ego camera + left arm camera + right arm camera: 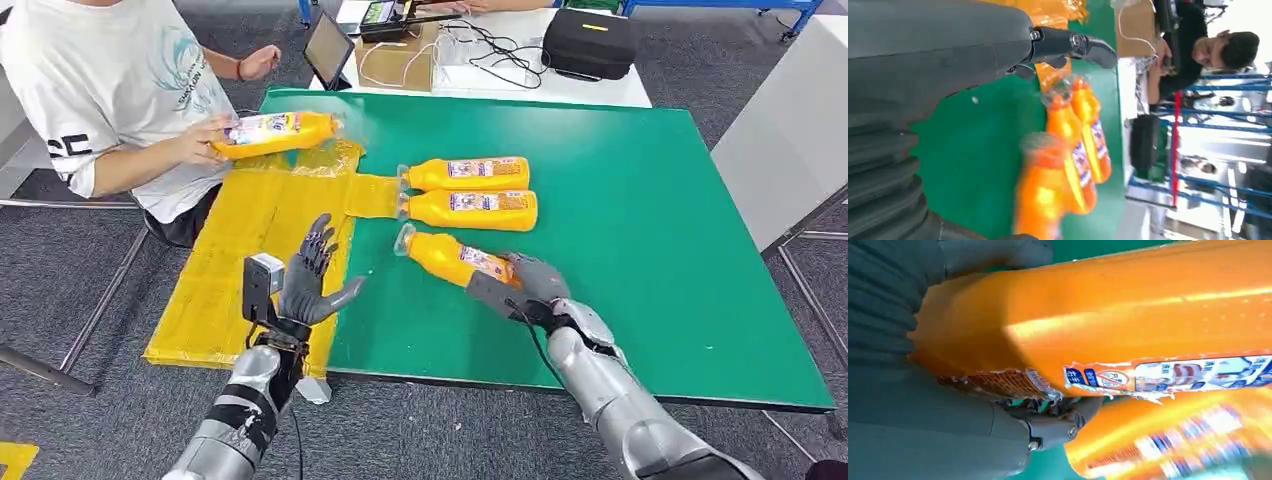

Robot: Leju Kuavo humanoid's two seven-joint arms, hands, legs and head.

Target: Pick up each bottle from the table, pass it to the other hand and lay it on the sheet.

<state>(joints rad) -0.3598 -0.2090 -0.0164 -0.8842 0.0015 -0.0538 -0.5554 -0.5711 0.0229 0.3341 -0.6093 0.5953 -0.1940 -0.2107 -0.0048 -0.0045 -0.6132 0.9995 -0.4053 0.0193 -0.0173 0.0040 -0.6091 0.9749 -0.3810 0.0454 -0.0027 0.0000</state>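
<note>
My right hand (530,285) holds the bottom of the nearest orange plastic bottle (452,256), low in the middle on the green tabletop (640,220). My left hand (315,285) waits open and empty. Gripped at its end, the bottle might tip and slip out.

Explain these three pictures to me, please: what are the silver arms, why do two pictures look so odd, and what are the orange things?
The silver arms belong to a humanlike robot. The wide picture is its own view, looking down at a green table. The other two come from cameras at its wrists, so they look turned and very close.

The orange things are bottles. Two bottles lie side by side on the table. The right hand grips the base of a third bottle; the right wrist picture shows it up close, dark fingers under it. The left hand is raised and open above the yellow sheet, holding nothing. A seated person holds a fourth bottle over the sheet.
</note>
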